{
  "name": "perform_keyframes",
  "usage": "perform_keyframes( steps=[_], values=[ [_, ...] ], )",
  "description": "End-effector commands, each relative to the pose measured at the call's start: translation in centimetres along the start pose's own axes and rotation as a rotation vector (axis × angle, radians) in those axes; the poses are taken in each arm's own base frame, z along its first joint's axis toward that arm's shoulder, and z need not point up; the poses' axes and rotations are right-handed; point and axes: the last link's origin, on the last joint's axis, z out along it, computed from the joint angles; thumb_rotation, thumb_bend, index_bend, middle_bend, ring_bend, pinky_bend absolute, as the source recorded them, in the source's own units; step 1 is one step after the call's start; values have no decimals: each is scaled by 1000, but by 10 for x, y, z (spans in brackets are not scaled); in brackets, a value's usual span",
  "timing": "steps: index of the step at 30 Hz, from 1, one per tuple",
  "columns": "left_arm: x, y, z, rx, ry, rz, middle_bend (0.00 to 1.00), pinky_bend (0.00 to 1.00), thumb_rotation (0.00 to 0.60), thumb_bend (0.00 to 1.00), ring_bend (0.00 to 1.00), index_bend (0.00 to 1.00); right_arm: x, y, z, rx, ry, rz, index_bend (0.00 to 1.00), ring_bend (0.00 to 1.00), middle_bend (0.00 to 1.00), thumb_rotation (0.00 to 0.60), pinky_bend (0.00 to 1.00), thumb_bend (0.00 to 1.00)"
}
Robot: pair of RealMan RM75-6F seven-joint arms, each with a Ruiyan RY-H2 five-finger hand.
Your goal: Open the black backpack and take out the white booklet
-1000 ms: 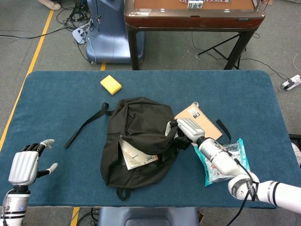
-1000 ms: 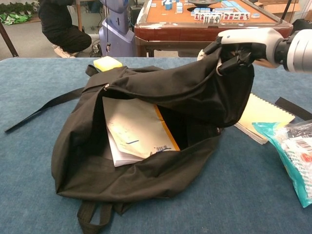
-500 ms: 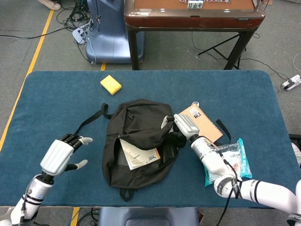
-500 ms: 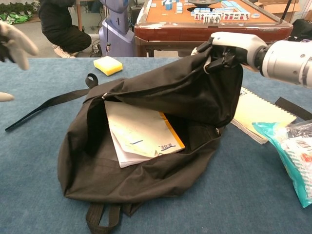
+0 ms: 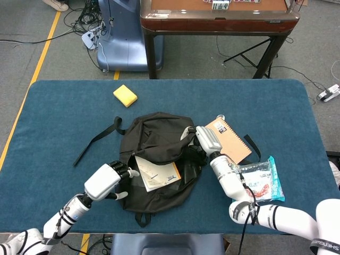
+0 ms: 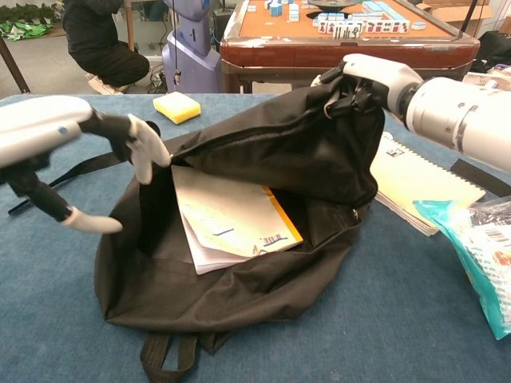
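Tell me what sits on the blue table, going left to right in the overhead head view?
Left robot hand → black backpack with the white booklet showing in its opening → right robot hand holding the backpack's edge up → brown spiral notebook → teal snack packet.

No legible text; barcode on white booklet (image 6: 274, 239) & teal packet (image 6: 489, 247) print too small.

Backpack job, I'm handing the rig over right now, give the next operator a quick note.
Right hand grips the backpack's top flap, holding it up.
Left hand is open beside the opening, touching nothing.
Backpack is open on the table; the booklet lies inside it.
Done: opening.
Left: grip the booklet with the left hand and pull it out.
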Motion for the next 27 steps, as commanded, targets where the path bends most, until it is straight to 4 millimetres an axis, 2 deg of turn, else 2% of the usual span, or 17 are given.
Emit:
perform_keyframes(
  steps=[1, 15, 27],
  values=[
    [-15, 6, 9, -44, -38, 13, 451, 337, 600, 163, 362, 400, -2, -2, 2, -2, 21, 16, 612, 314, 390, 600, 345, 892],
    [-57, 8, 45, -31, -96, 92, 438, 337, 600, 162, 362, 329, -6, -4, -1, 3, 37, 40, 578, 314, 371, 600, 345, 891],
    [-63, 29, 63, -12, -71, 60, 387, 336, 600, 163, 315, 272, -3, 0, -4, 0, 42, 58, 577, 314, 371, 600, 345, 891]
  ],
)
